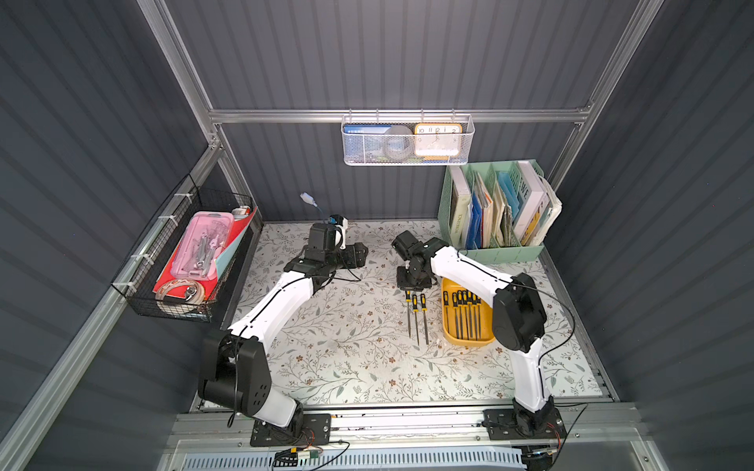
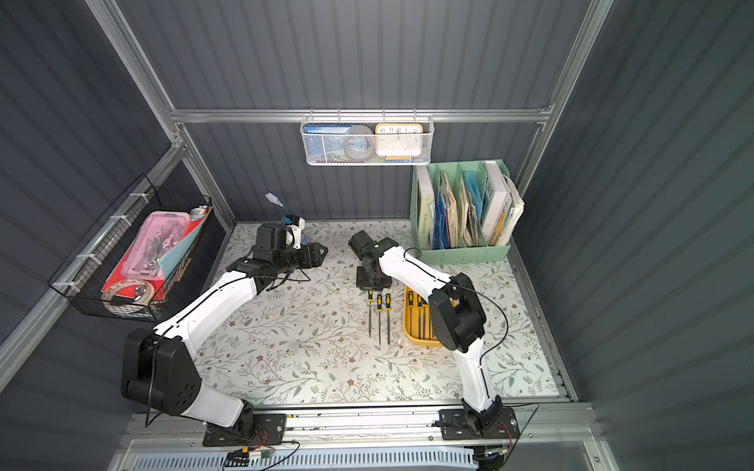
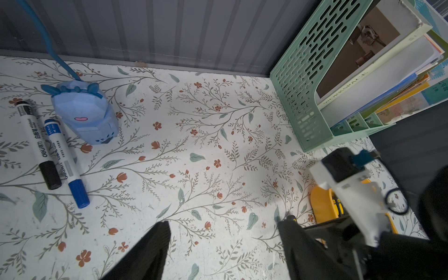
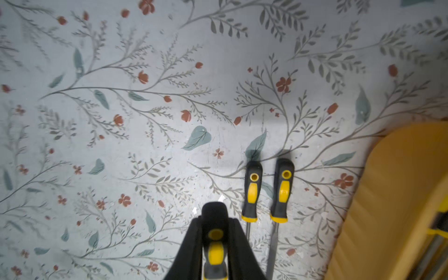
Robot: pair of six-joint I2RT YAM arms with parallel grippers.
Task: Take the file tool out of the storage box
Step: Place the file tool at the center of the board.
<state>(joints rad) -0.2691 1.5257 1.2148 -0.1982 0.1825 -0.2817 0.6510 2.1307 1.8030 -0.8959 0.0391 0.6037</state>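
Third file coming out of the box
The right gripper [image 4: 215,244] is clenching a black-and-yellow-handled steel file [image 4: 215,215] above the floral tabletop [image 1: 347,350], beside two laid-out files [image 4: 252,191]; several more are lying in the shallow yellow plastic storage box [image 1: 446,318]; the left gripper [image 3: 224,221] is hanging open, empty.

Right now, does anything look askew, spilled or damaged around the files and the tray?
Nothing stands out. Two files lie parallel on the table beside the yellow tray, the right gripper is shut on a third file's handle in line with them, and the other files lie tidy inside the tray.
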